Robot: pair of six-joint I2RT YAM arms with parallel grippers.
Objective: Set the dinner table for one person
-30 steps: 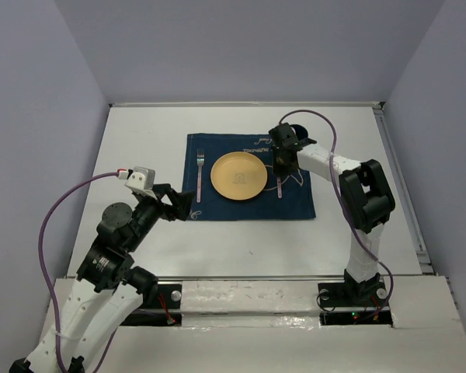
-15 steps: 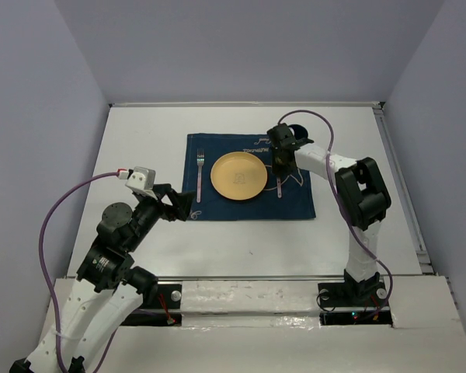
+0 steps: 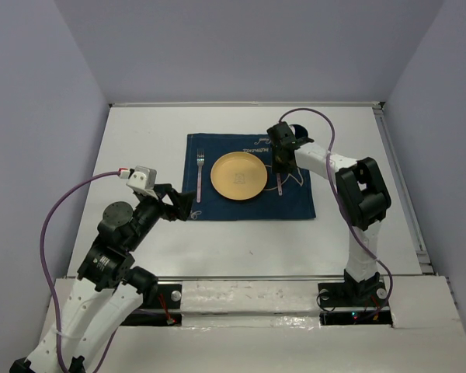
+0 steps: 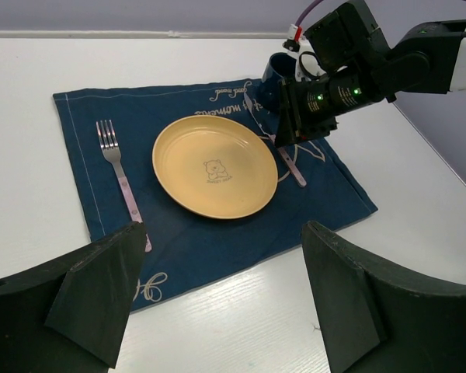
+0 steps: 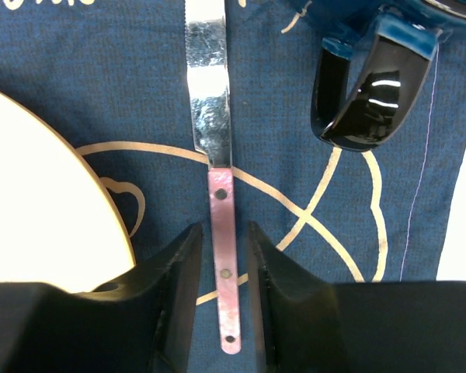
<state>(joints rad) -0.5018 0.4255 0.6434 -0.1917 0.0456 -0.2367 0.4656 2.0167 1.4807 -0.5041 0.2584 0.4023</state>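
Lavender walls frame the white table (image 3: pixel 241 233) filling the overhead frame; a blue placemat (image 3: pixel 295 203) at centre holds plate (image 3: pixel 238 176) and fork (image 3: pixel 199 172). Left wrist view: left jaws (image 4: pixel 221 299) gape wide, empty. Right wrist view: right jaws (image 5: pixel 224 268) straddle the knife (image 5: pixel 215 167) handle, slightly parted, beside a cup (image 5: pixel 377 74).

The placemat (image 5: pixel 311 194) is matt woven cloth. On it, the knife (image 5: pixel 215 179) has a shiny metal blade and a smooth pink riveted handle; beside it, the mug (image 5: pixel 373 85) looks glossy. The plate (image 4: pixel 215 176) looks smooth, faintly sheened.
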